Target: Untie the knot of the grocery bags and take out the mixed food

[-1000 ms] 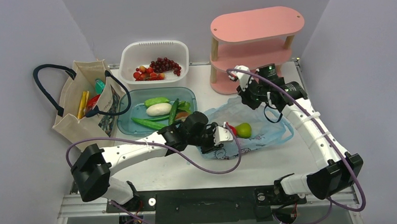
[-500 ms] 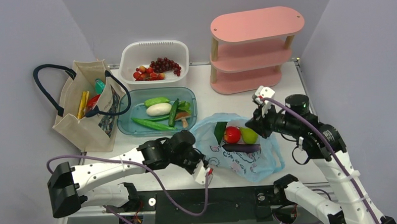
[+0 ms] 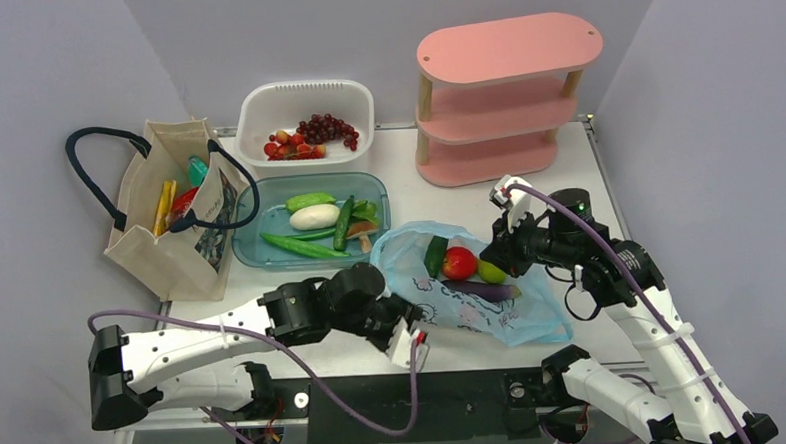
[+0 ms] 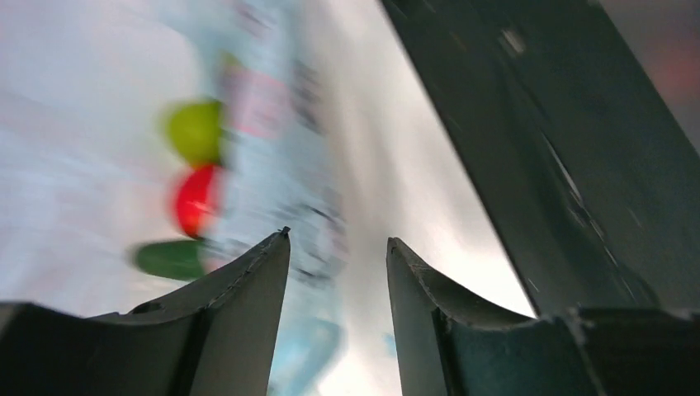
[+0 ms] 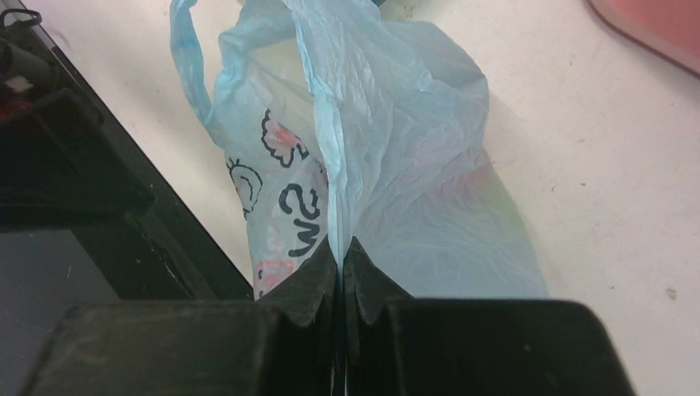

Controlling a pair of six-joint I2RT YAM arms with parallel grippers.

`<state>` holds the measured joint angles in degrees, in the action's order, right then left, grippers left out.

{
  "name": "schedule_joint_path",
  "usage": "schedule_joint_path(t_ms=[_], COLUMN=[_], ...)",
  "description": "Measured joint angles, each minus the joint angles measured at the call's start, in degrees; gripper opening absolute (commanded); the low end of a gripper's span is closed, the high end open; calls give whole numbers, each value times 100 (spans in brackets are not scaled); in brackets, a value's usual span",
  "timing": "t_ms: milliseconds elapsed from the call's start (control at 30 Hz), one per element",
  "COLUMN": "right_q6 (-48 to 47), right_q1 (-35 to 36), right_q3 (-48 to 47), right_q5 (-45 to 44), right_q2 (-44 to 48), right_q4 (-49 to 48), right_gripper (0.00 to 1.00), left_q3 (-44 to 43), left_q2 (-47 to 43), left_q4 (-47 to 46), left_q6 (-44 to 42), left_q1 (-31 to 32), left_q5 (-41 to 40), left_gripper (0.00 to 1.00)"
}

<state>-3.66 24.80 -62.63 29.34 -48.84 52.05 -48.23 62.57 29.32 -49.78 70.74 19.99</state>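
Your right gripper (image 5: 341, 247) has its jaws pressed together, pinching a thin fold of the blue plastic bag (image 5: 396, 157). Your left gripper (image 4: 337, 239) has its jaws spread with nothing between them. It hangs just off the bag's near-left corner, close to the front edge of the surface (image 3: 402, 172). The left wrist view is blurred.

The bag lies right of centre on the surface with its mouth open. In the top view it holds:
- a red fruit (image 3: 459, 263)
- a green pear (image 3: 490, 271) touching the fruit on its right
- a dark green vegetable (image 3: 435, 254) on the fruit's left
- a purple eggplant (image 3: 484, 291) lying across in front of them

One handle loop (image 5: 186, 58) hangs free in the right wrist view.

The canvas tote (image 3: 165, 247) stands at far left, well apart from the bag. A yellow packet (image 3: 165, 206), red packet (image 3: 183, 200) and teal packet (image 3: 198, 170) show in its mouth. The teal tub (image 3: 255, 250) sits between tote and bag, the white basket (image 3: 303, 91) is behind it, and the pink shelf (image 3: 507, 52) is at back right.
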Motion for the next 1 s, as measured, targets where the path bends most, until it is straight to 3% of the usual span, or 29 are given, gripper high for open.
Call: schedule_joint_path(t_ms=[200,333,467,600,767,1000], right_q6=[125,173,175,173,177,160], right_q1=[0,0,0,-9,-37,-37], right_q3=[-103,-153,-328,-428,-409,-127], right_q5=[0,-9,-94,-175,-203,-205], right_q2=[-61,-92,-114,-94,-9,223], right_q4=[-249,-271,-282,-332,-369,-393], right_gripper=[0,0,0,0,0,0], left_q3=[-1574,-1928,-1445,-651,302,114], left_q2=[892,1961,2573,2601,2494,1495], left_q4=[-1478,-1934,-1637,-1132,-914,-570], left_q6=[1130,1331,968,656,328,774], left_q1=[0,-39,-83,-68,-59,-74], left_q5=[-535,-763,-627,-483,-420,-153], left_gripper=[46,49,32,29,30,47])
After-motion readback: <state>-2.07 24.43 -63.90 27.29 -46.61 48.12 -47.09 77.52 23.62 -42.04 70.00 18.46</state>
